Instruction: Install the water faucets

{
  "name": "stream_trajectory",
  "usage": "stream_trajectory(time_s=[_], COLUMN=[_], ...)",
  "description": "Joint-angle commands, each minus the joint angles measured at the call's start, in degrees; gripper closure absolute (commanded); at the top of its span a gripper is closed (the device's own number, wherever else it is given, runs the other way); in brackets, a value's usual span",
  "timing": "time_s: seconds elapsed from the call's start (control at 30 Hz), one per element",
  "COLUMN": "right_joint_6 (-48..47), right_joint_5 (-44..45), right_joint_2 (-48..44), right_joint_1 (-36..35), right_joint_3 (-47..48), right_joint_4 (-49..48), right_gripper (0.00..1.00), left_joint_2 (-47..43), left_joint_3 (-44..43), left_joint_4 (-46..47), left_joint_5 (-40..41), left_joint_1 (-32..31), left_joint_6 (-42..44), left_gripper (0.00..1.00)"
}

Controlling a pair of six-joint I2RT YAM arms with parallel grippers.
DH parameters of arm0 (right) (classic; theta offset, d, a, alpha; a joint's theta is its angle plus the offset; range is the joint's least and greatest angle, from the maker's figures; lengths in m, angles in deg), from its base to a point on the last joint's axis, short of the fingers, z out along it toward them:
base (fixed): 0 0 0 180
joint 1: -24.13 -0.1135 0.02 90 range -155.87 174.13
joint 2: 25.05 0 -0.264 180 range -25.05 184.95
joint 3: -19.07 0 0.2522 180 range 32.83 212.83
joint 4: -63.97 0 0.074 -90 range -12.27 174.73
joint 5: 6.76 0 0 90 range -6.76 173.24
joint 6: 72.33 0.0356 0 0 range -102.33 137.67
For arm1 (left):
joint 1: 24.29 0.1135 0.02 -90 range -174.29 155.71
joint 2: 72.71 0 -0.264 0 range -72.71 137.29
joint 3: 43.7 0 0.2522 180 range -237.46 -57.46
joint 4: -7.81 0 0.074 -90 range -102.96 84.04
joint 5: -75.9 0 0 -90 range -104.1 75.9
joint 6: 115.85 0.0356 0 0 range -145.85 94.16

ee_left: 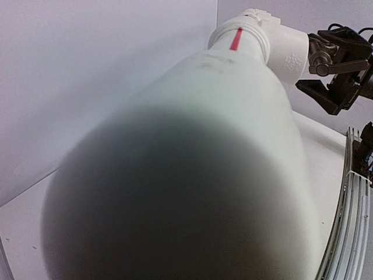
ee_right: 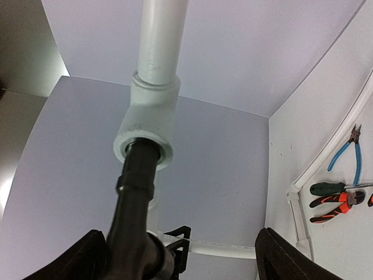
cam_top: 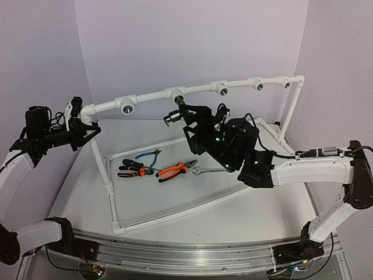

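Observation:
The dark faucet [cam_top: 173, 116] sticks out of the third white tee fitting [cam_top: 175, 93] on the top rail of the white pipe frame [cam_top: 151, 96]. In the right wrist view the faucet's dark body [ee_right: 137, 186] enters the tee [ee_right: 147, 129]. My right gripper [cam_top: 186, 121] is open around it; the faucet lies close by the left finger [ee_right: 87, 259] and the right finger [ee_right: 282, 259] stands far off. My left gripper [cam_top: 90, 132] is shut on the frame's left corner post. The left wrist view is filled by the blurred white pipe [ee_left: 221, 146], and its fingers are hidden.
Inside the frame's base lie orange-handled pliers [cam_top: 176, 170], blue cutters [cam_top: 150, 156], black-and-orange pliers [cam_top: 133, 171] and a silver wrench [cam_top: 207, 171]. Bare tee fittings [cam_top: 221, 88] sit along the rail. Blue cutters [ee_right: 349, 151] also show in the right wrist view.

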Motion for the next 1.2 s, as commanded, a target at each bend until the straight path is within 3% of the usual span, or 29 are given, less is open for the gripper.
stream_trajectory(time_s=[0.0,0.1,0.23,0.3,0.4,0.5,0.6,0.67,0.77,1.03,1.17], right_joint_6=[-6.55,-15.27,-31.42,-42.37,-66.9,-97.87,-129.18,-141.98,-157.15,-164.47,-165.68], right_joint_5=[0.39,-0.78,1.35,5.24,13.96,24.77,24.08,19.66,20.61,19.48,19.09], right_joint_2=[-10.98,-17.22,-22.2,-21.07,-16.68,-12.55,-12.13,-11.5,-6.38,-1.17,0.71], right_joint_1=[-0.76,-0.79,-1.04,-1.92,-6.16,-11.8,-13.53,-13.61,-13.53,-9.97,-8.26], right_joint_3=[-4.18,-3.94,8.23,15.86,23.79,26.34,18.86,15.14,18.3,20.82,21.33], right_joint_4=[-0.04,10.37,44.41,59.81,67.35,65.03,47.23,34.81,30.82,32.28,32.75], right_gripper=[0.11,0.11,0.13,0.15,0.17,0.12,0.07,0.04,0.04,0.14,0.25], left_joint_2=[1.78,1.97,2.13,2.2,2.22,2.14,1.99,1.9,1.85,2.29,2.59], left_joint_3=[1.99,1.94,1.92,1.88,1.64,1.29,0.92,0.65,0.13,-0.14,-0.53], left_joint_4=[-1.14,-1.09,-0.88,-0.66,-0.57,-0.77,-1.4,-1.83,-2.51,-2.18,-2.14], left_joint_5=[-6.04,-6.13,-6.19,-6.2,-6.25,-5.97,-5.67,-5.33,-4.89,-4.82,-4.77], left_joint_1=[-3.07,-3.08,-3.08,-3.08,-3.08,-3.08,-3.06,-3.08,-3.08,-3.08,-3.07], left_joint_6=[2.49,2.52,2.61,2.57,2.58,2.59,2.87,3.06,3.3,3.11,3.21], left_gripper=[1.0,1.0,1.0,1.0,1.0,1.0,1.0,1.0,1.0,1.0,1.0])
